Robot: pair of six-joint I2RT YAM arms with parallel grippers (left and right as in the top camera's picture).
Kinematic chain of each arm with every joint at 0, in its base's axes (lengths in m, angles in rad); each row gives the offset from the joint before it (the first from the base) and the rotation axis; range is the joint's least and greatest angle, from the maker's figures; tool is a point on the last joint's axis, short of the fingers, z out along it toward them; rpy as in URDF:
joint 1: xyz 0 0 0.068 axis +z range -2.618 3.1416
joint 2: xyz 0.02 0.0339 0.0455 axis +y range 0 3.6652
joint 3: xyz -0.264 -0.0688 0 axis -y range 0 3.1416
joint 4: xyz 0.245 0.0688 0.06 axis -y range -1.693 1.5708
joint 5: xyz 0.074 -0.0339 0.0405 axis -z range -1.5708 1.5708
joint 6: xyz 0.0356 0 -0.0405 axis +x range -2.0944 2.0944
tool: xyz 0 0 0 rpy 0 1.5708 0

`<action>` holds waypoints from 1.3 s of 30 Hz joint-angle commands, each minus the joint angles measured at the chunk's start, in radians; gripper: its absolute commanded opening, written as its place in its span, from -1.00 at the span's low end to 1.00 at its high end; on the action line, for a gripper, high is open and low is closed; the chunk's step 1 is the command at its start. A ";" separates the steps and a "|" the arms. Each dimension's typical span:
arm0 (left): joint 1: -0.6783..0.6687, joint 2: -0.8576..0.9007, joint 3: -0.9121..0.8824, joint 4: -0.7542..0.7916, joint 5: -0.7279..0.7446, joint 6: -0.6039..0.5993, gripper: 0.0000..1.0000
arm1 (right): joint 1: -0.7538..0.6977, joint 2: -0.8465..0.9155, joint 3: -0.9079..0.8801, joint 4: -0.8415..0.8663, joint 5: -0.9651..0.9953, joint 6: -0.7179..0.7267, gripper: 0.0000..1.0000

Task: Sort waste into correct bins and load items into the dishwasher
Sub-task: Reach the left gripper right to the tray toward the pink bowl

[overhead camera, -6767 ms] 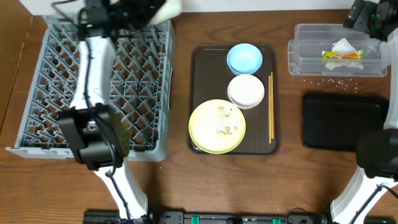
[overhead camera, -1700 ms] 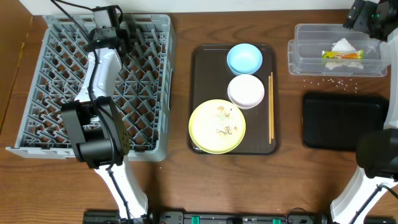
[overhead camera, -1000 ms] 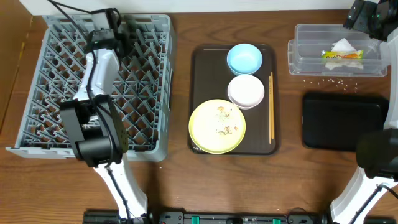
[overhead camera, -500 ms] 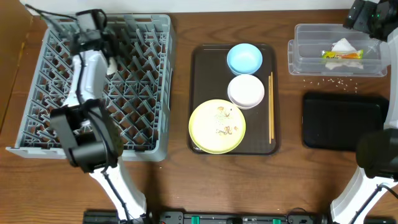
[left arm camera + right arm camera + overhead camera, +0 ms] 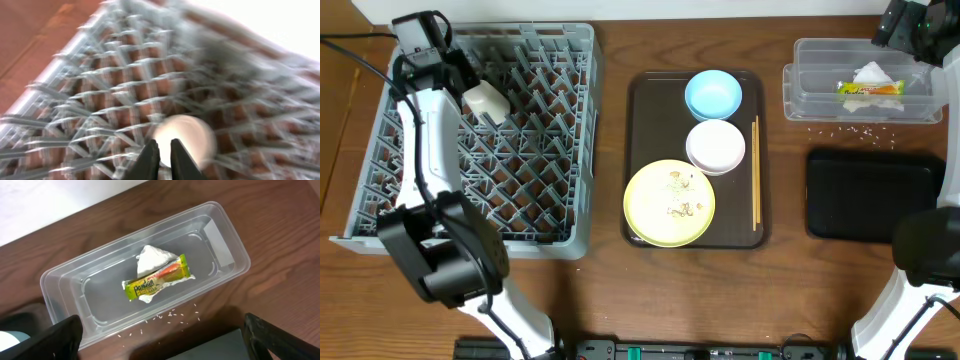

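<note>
Left gripper (image 5: 163,144) pinched almost together, empty, above the white cup (image 5: 488,100) resting among pegs toward the middle of the far side of the large grey plastic lattice dish rack (image 5: 540,150); right gripper (image 5: 160,335) spread wide, empty, over the clear plastic rectangular tub (image 5: 65,280).

Your left arm (image 5: 420,140): white tubular links, black joint housings, and a thin black cable (image 5: 350,46) at its wrist end. Your right arm (image 5: 900,295): matching white links and black joints. Its fingers (image 5: 42,337) are matte black.
</note>
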 commanded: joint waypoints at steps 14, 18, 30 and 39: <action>-0.302 -0.101 -0.001 -0.083 0.944 0.047 0.68 | -0.003 0.001 -0.004 -0.001 0.004 -0.007 0.99; -0.430 -0.083 -0.001 -0.139 0.695 0.049 0.75 | -0.003 0.001 -0.004 -0.001 0.004 -0.007 0.99; -0.698 0.026 -0.001 -0.325 0.375 0.129 0.70 | -0.003 0.001 -0.004 -0.001 0.004 -0.007 0.98; -0.735 0.185 -0.001 -0.318 0.372 0.128 0.38 | -0.003 0.001 -0.004 -0.001 0.004 -0.007 0.98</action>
